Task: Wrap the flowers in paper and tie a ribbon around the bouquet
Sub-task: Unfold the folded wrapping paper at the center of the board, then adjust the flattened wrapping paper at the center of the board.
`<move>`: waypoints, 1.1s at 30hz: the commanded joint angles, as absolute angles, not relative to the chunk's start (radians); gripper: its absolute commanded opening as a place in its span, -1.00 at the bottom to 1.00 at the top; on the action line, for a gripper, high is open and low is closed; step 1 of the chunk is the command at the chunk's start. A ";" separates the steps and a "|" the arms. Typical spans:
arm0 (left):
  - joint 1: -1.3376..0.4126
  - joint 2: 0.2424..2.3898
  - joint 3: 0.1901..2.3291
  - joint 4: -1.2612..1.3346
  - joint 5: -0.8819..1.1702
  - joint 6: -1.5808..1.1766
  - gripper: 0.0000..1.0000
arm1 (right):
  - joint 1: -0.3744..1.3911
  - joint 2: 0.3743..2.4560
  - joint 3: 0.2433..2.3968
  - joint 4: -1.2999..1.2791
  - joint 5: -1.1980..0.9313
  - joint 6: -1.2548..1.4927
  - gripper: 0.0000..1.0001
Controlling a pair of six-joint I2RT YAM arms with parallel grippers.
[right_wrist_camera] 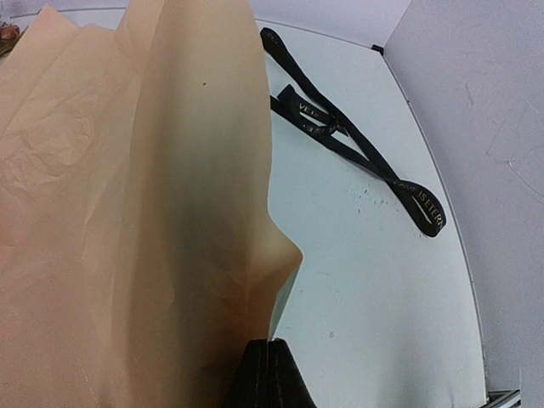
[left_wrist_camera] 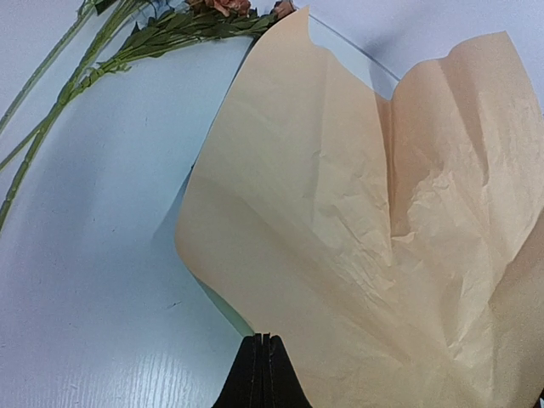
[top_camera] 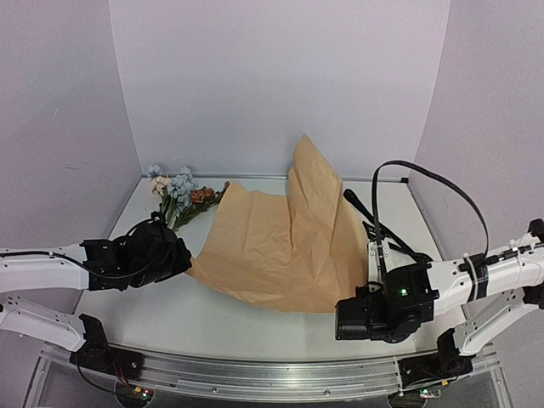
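Because the large, crinkly tan paper sheet (top_camera: pixel 272 246) lies mid-table with its far side reared up, a hasty pull could tear or flip it. The small bunch of green-stemmed blue, cream and orange flowers (top_camera: pixel 180 194) lies beside its far-left edge, where a shifting sheet might shove it. The narrow black lettered ribbon (right_wrist_camera: pixel 357 144) lies looped on the paper's right and could snag. The left gripper (left_wrist_camera: pixel 263 344) and right gripper (right_wrist_camera: pixel 270 348) are both fully closed at the paper's edges; both pinch it.

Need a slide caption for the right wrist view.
Shut right gripper pinches the tan paper by its edge; black lettered ribbon lies looped on the white table.
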State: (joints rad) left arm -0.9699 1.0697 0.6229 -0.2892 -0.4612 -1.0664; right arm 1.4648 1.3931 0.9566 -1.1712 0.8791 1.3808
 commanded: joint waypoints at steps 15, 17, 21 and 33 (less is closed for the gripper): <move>-0.972 1.070 0.509 -0.275 -0.387 -1.082 -1.00 | 1.481 1.352 0.928 -1.199 0.772 1.356 0.19; -0.972 1.069 0.499 -0.303 -0.393 -1.073 -1.00 | 1.479 1.312 0.928 -1.197 0.773 1.292 0.53; -0.970 1.053 0.487 -0.363 -0.426 -1.059 -1.00 | 1.394 1.246 0.934 -1.176 0.652 1.096 0.96; -0.752 1.069 0.538 -0.287 -0.318 -0.840 -1.00 | 0.938 1.226 0.792 -0.728 0.118 0.783 0.97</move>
State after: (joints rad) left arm -0.8106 1.0470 0.4877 -0.3354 -0.3582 -0.9421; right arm 1.0437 1.2095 0.8453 -0.9288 0.3219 0.8799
